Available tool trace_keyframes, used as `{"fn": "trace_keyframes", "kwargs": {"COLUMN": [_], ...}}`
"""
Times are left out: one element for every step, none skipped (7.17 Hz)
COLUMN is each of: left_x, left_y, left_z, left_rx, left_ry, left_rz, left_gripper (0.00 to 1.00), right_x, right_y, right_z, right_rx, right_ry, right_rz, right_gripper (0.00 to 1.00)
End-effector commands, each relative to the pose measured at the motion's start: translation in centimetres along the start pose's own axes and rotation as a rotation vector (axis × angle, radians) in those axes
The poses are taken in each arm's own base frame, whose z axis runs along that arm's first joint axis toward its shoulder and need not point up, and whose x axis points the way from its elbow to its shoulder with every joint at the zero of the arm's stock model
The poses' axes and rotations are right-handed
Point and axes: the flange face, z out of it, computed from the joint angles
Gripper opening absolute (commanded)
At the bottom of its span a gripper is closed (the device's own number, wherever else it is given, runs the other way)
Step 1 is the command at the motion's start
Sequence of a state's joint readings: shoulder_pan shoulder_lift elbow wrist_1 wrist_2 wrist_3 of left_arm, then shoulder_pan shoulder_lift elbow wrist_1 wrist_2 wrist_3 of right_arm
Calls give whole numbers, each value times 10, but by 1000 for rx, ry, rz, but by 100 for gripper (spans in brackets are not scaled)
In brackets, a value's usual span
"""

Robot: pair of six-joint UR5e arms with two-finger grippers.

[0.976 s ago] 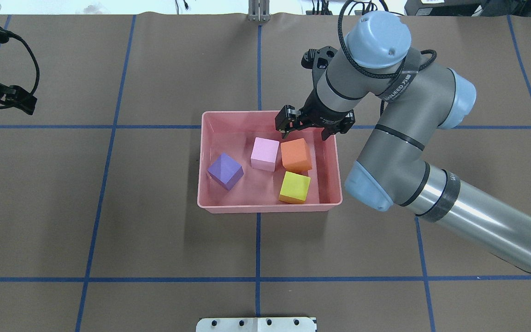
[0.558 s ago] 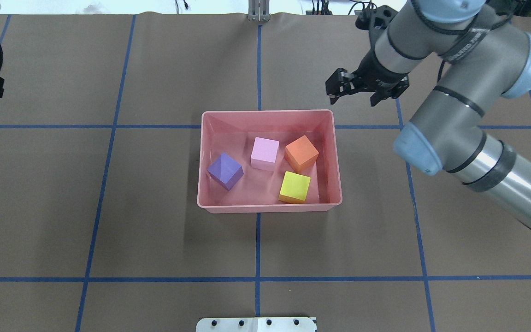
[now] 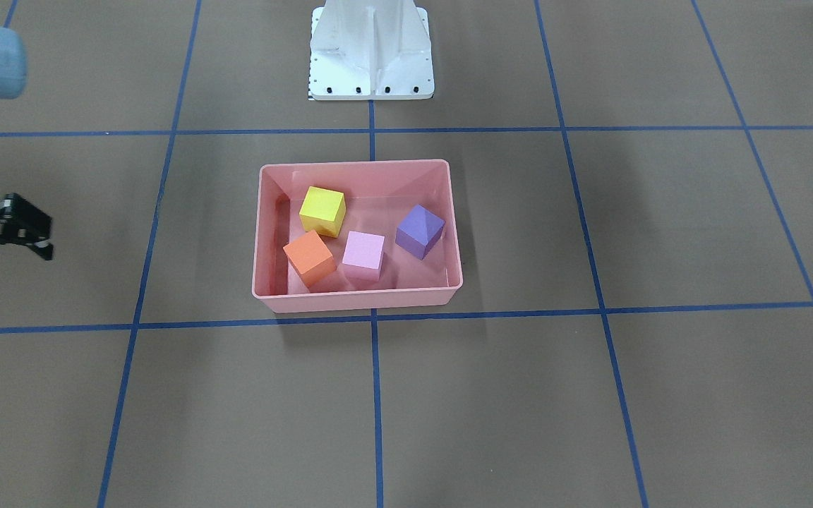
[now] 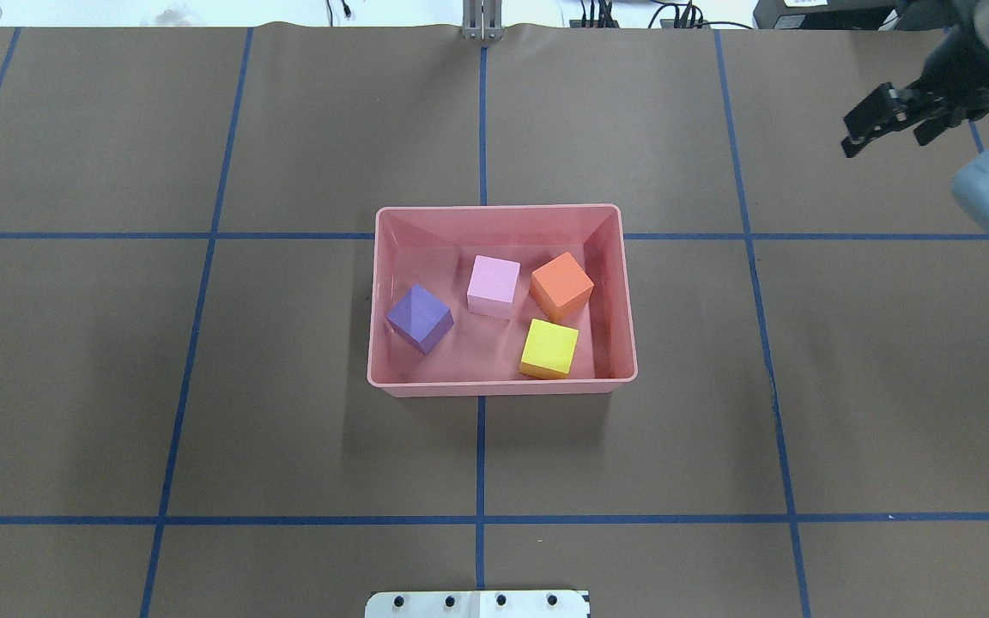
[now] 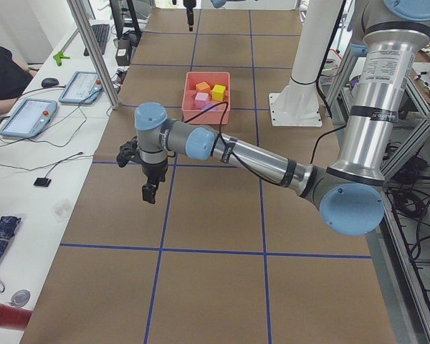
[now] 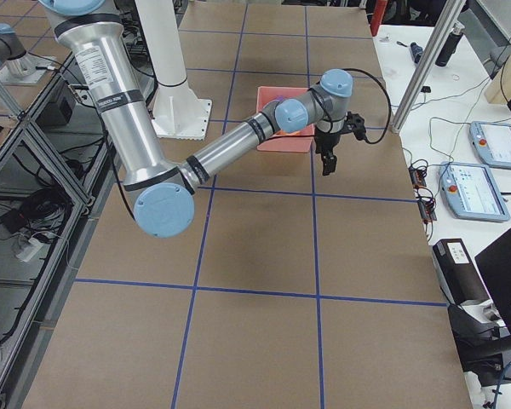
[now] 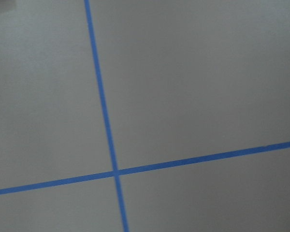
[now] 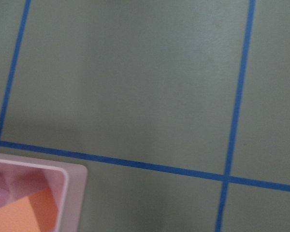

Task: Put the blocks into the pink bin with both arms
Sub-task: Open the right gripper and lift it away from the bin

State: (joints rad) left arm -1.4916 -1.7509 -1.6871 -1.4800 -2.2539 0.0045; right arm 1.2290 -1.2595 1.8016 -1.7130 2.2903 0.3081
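The pink bin (image 4: 499,208) stands at the table's middle and holds all four blocks: purple (image 4: 419,318), light pink (image 4: 494,286), orange (image 4: 561,285) and yellow (image 4: 549,348). The bin (image 3: 353,164) also shows in the front-facing view. My right gripper (image 4: 882,142) is open and empty, high over the table far to the right of the bin. It shows at the left edge of the front-facing view (image 3: 4,257). My left gripper (image 5: 150,188) shows only in the exterior left view, far from the bin. It is open.
The white base plate (image 4: 477,603) sits at the robot's side of the table. Blue tape lines (image 4: 481,463) cross the brown table cover. The right wrist view shows a bin corner (image 8: 75,176) and bare table. Tablets (image 5: 79,86) lie on a side bench.
My right gripper, open over the orange block in the bin, rose and swung away to the far right. The orange block turned slightly and settled. My left gripper left the overhead view.
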Motion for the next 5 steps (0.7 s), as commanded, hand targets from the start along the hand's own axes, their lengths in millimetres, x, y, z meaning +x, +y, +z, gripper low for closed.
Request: {"fn": "trace_keyframes", "kwargs": {"left_x": [-50, -57, -69, -75, -76], "left_y": [46, 59, 81, 99, 104], "left_z": [8, 17, 33, 43, 46], "left_rx": [-39, -30, -44, -43, -28], "left_ry": [106, 107, 107, 107, 104], "left_rz": [-53, -48, -61, -58, -45], "left_gripper": [100, 100, 100, 100, 100], "right_x": [112, 130, 164, 191, 199], "right_y": [56, 69, 97, 98, 98], "right_z": [10, 18, 49, 50, 43], "right_rx": [-37, -44, -106, -83, -63], "right_ry": [33, 59, 73, 75, 70], "right_rz": [12, 38, 88, 123, 133], "right_gripper": [100, 100, 100, 100, 100]}}
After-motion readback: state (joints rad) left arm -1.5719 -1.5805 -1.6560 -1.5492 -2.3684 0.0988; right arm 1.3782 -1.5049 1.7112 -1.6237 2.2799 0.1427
